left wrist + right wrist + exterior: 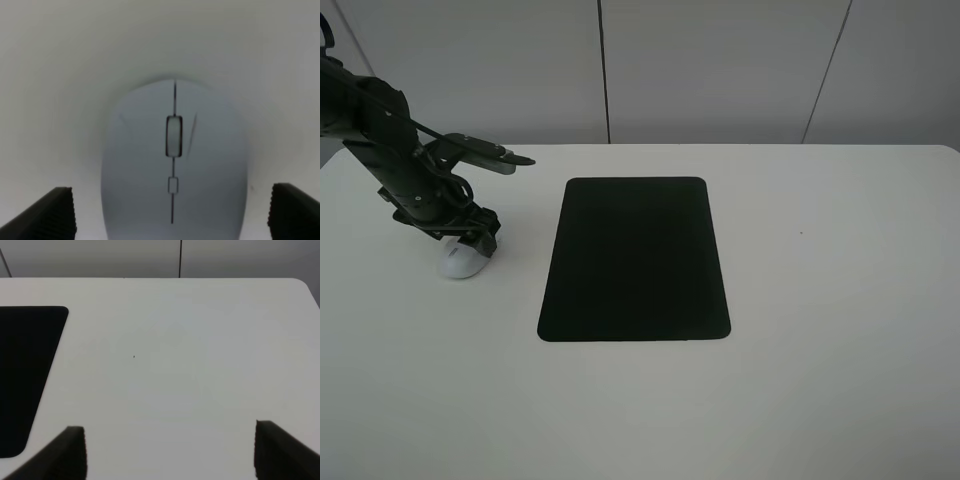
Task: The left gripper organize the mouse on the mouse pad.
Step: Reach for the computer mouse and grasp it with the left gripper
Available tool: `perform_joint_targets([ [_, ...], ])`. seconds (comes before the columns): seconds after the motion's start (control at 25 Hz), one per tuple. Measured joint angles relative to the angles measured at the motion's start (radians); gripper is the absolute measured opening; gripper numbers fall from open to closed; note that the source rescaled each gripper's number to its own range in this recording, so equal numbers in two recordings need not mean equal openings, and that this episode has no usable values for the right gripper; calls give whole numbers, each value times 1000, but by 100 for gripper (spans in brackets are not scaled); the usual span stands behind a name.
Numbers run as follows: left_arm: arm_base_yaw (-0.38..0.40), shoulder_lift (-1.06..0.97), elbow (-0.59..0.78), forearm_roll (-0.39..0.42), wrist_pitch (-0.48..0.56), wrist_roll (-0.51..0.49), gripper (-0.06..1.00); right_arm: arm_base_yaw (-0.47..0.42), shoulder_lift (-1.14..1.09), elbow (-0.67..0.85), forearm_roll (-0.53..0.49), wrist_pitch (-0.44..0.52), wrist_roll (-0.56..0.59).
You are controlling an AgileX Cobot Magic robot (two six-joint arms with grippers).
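Note:
The white mouse (460,261) rests on the white table, left of the black mouse pad (635,258) and a short way from it. My left gripper (470,238) is lowered over the mouse, hiding its upper part. In the left wrist view the mouse (174,165) with its grey scroll wheel fills the middle, and the left gripper (172,212) is open with one dark finger on each side of it, gaps showing between fingers and shell. The right gripper (170,450) is open over bare table, with the pad's corner (25,370) at the edge of that view.
The white table (820,300) spreads wide around the pad. A pale panelled wall (720,70) stands behind the table's far edge. A black cable trails from the left arm (380,130).

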Motion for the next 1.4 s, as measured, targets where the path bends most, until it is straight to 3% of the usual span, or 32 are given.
perform_joint_targets([
  [0.4,1,45,36,-24,-92,0,100,0,0,0,0,0,0],
  [0.76,1,45,36,-31,-106,0,99,0,0,0,2,0,0],
  [0.84,1,45,36,-32,-106,-4,86,0,0,0,2,0,0],
  [0.88,1,45,36,-32,-106,-12,69,0,0,0,2,0,0],
  [0.96,1,45,36,-32,-106,-21,10,0,0,0,2,0,0],
  [1.0,1,45,36,-31,-106,-22,0,0,0,0,2,0,0],
  [1.4,1,45,36,-31,-106,-37,1,0,0,0,2,0,0],
])
